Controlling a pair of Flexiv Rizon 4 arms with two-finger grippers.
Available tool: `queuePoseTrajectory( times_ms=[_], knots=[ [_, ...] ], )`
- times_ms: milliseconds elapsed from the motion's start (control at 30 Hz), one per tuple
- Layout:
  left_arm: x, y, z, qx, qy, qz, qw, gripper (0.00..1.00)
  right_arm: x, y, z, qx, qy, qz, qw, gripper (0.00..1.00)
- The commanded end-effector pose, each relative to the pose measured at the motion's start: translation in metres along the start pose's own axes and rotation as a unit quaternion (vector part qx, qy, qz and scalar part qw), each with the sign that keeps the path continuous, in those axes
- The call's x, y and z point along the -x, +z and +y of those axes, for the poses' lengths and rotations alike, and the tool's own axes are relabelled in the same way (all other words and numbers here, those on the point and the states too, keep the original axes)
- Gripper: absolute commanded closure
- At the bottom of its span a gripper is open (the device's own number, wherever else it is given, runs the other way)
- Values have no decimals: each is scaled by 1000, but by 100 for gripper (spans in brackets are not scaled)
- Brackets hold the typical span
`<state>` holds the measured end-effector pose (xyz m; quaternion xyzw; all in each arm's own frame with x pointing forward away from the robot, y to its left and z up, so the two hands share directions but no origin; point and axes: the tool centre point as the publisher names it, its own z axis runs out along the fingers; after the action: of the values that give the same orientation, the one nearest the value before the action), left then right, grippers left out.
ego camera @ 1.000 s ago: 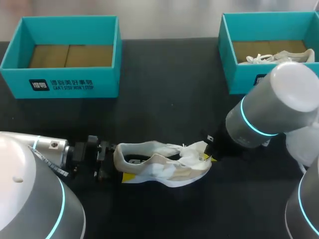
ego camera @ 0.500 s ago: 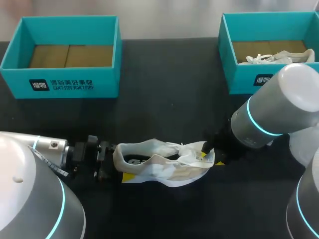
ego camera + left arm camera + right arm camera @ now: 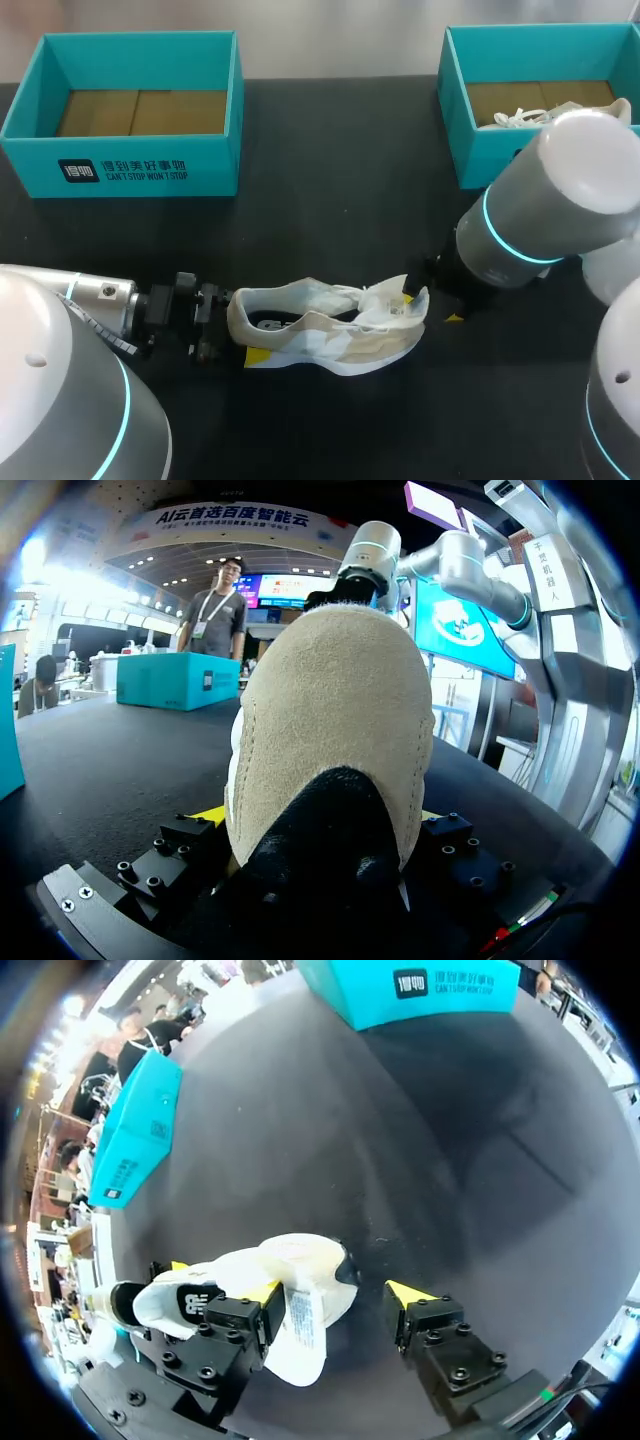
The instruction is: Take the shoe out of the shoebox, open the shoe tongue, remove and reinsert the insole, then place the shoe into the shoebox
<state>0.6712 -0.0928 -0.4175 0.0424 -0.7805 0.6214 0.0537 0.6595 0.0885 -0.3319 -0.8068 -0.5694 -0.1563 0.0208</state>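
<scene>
Across the black table the biggest shift is in the right arm: half a second ago it had dipped low against the toe end of the shoe; now it has lifted only slightly and its gripper has opened. The left arm has not moved. The left gripper stays clamped on the heel, which fills the space between its fingers in its wrist view, pinning the shoe on the table between the two grippers, well apart from both boxes.

The shoe itself has barely shifted, but the tongue now stands up and forward out of the throat rather than folded down. The right gripper is spread wide with nothing held; the tongue lies against one finger only and the toe sits just ahead. I judge the tongue-opening step about done, with the insole next — a reach into the opening while the heel grip holds.

The left shoebox stands vacant for the return; the right shoebox holds a second shoe.

As for writing, the left box's front wall bears a black logo block and a line of lettering, the right box a partly hidden logo, and the tongue label fine print too small to make out.
</scene>
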Motion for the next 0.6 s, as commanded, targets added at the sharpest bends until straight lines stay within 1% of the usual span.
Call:
queuePoseTrajectory(
  times_ms=[33, 133, 300, 400, 433, 500, 600],
  knots=[
    [0, 0, 3, -1, 0, 0, 1000, 100, -10, -36, -2, 20, -14, -51, 998, 36],
    [0, 0, 3, -1, 0, 0, 1000, 100, -17, -48, 0, 26, -34, -68, 997, 39],
    [0, 0, 3, -1, 0, 0, 1000, 100, -30, -65, 3, 33, -67, -99, 992, 47],
    [0, 0, 3, -1, 0, 0, 1000, 100, -38, -78, 6, 41, -90, -116, 988, 47],
    [0, 0, 3, -1, 0, 0, 1000, 100, -40, -81, 7, 44, -97, -121, 987, 47],
    [0, 0, 3, -1, 0, 0, 1000, 100, -46, -88, 9, 51, -115, -135, 983, 51],
    [0, 0, 3, -1, 0, 0, 1000, 100, -58, -96, 11, 56, -152, -151, 975, 53]
  ],
)
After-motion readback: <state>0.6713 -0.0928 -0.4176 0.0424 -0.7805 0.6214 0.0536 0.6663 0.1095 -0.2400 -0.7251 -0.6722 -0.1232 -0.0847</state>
